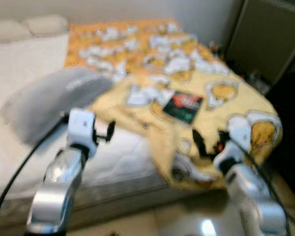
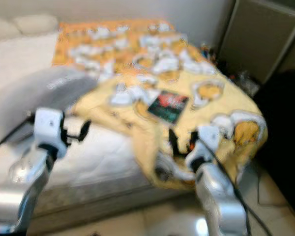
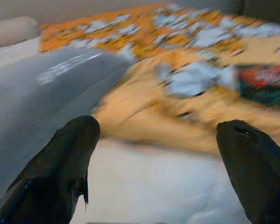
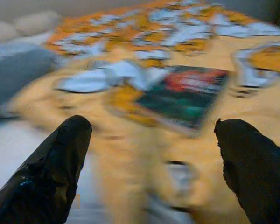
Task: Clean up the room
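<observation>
Frames blurred. A bed (image 1: pixel 123 162) with a bare white quilted mattress takes up most of the room, against a pale wall (image 1: pixel 137 9). Two cream pillows (image 1: pixel 27 27) at the head. Dark cabinet or door panel (image 1: pixel 268 37) to the right. Glossy pale tiled floor (image 1: pixel 196 221) below, one bright light reflection on it.

Right end effector (image 4: pixel 151 158), fingers spread, faces a book (image 4: pixel 184 95) on yellow blanket (image 4: pixel 130 140)
</observation>
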### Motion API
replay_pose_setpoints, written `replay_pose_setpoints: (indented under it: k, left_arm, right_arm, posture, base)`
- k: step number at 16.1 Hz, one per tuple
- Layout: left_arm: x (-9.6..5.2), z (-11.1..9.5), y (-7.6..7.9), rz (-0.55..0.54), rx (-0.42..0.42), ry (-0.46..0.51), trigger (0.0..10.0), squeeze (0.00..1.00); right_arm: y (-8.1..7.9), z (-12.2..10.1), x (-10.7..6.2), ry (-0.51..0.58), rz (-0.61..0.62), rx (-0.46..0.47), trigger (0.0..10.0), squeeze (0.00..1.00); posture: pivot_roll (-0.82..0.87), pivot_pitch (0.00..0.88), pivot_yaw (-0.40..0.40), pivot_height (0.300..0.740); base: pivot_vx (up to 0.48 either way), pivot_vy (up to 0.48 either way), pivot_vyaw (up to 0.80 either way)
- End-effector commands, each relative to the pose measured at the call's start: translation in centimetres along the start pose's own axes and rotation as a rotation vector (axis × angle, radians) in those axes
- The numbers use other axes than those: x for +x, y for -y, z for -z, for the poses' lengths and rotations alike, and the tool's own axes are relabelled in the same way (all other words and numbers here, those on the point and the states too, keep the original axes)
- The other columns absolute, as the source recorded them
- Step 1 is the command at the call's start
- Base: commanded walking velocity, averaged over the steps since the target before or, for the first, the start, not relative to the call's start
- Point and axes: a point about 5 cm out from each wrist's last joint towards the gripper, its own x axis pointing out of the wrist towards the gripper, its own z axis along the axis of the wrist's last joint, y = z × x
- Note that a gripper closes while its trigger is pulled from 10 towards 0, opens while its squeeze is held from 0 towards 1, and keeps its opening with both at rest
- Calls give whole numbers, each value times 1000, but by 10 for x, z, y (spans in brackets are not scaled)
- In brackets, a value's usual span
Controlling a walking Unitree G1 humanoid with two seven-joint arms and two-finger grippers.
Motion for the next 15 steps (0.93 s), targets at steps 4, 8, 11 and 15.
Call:
replay_pose_setpoints:
  k: [4, 8, 11, 15]
  left_arm:
    - [0, -3, 2, 7, 3, 5, 10000, 0]
    - [0, -4, 1, 2, 2, 2, 10000, 0]
    - [0, -4, 1, -8, -2, 1, 10000, 0]
    - [-1, -4, -1, -16, -1, 0, 10000, 0]
  right_arm:
    - [1, -7, -1, 25, 9, -1, 10000, 0]
    - [0, -7, -1, 22, 9, 3, 10000, 0]
    - [-1, -8, 1, 16, 6, -12, 10000, 0]
    - [-2, -9, 5, 41, 40, -79, 10000, 0]
  posture:
    - [-1, 0, 29, 740]
    - [5, 0, 23, 740]
    - [11, 0, 16, 740]
    - [16, 0, 17, 740]
  base:
    - [0, 395, 0]
    - [0, 398, 0]
    - [0, 394, 0]
    - [0, 392, 0]
